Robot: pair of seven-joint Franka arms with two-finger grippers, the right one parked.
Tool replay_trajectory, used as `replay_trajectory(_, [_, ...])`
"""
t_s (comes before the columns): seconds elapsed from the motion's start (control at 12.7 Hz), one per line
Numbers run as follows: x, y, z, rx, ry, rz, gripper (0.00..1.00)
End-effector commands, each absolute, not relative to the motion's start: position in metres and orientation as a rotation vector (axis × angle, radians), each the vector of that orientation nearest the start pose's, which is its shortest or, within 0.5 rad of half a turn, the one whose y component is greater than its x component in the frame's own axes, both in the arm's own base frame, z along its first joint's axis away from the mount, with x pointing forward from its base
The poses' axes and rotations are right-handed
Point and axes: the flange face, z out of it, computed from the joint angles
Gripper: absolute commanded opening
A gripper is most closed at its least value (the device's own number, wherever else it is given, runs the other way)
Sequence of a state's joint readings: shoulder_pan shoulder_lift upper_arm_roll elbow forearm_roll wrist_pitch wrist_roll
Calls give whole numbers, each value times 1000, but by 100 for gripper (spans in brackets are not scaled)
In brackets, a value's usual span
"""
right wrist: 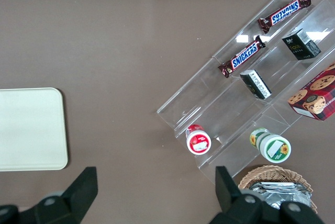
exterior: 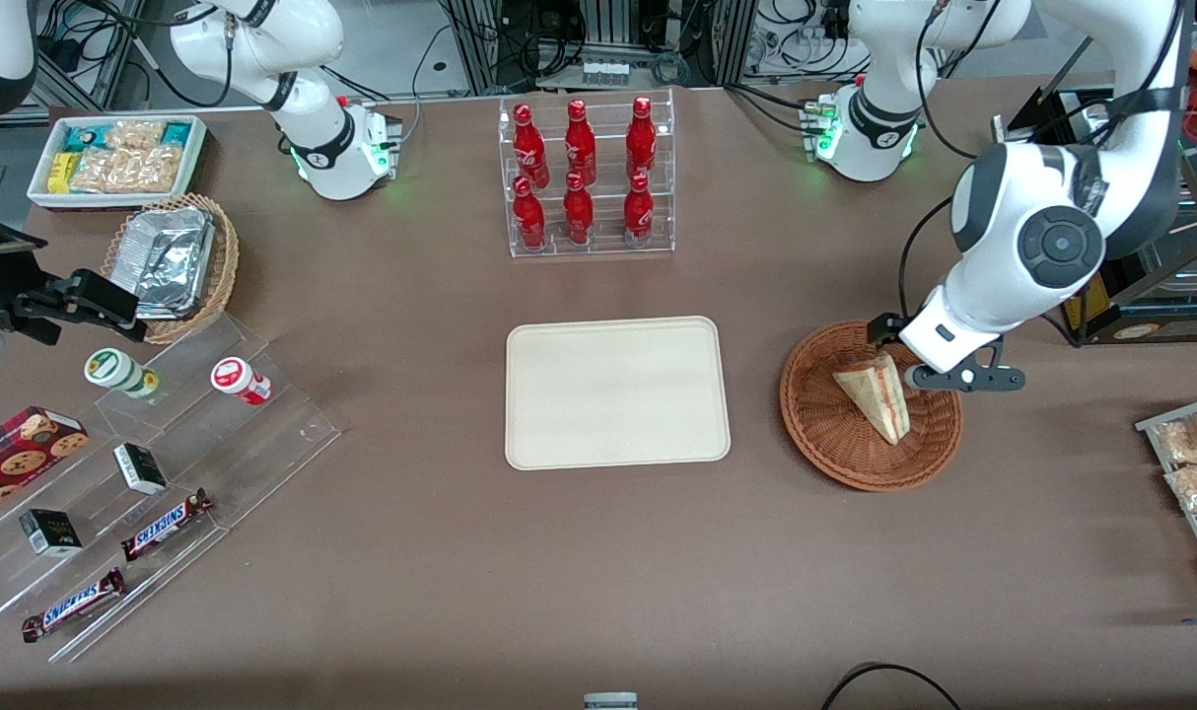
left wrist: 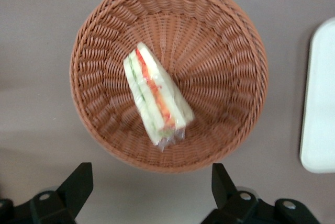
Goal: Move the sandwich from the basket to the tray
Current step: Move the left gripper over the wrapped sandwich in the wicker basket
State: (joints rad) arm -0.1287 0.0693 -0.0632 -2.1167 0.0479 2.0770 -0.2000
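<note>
Sandwich: a small triangular wedge of pale white bread [left wrist: 156, 98] with red and yellow-green filling showing at its edge lies in clear wrap on the floor of the basket, untouched, its narrow end pointing toward the front camera.
Basket: the round, shallow, reddish-brown woven wicker basket [exterior: 823, 434] sits on the brown table toward the working arm's end, well apart from the tray.
Tray: the flat cream-beige rectangular tray with rounded corners [exterior: 617, 391] lies bare at the table's middle, nearer the front camera than a clear rack of red bottles [exterior: 584, 173] (a free landing spot, by the look of it).
Gripper: the left arm's black two-finger gripper [left wrist: 152, 190] hangs above the basket's rim, its fingers [left wrist: 78, 182] spread wide and holding nothing, an opening that seems broad enough to take the wedge.
Step in hand: most likely the approach to the pick, with the wrist camera looking straight down so the wedge sits between the jaws' line of descent.
Risk: the slick wrap may slip when pinched.
</note>
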Motion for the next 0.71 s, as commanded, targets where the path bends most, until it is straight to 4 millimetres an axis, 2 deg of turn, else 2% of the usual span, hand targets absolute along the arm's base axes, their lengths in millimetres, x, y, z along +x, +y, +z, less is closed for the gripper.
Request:
replay_trajectory(0.0, [522, -99, 350, -3091, -169, 43, 100])
replay_trajectory(0.32, [523, -99, 327, -3057, -588, -1, 100])
replay_trajectory(0.47, [517, -98, 310, -3036, -725, -23, 100])
replay_trajectory(0.63, [514, -98, 305, -3017, -797, -17, 100])
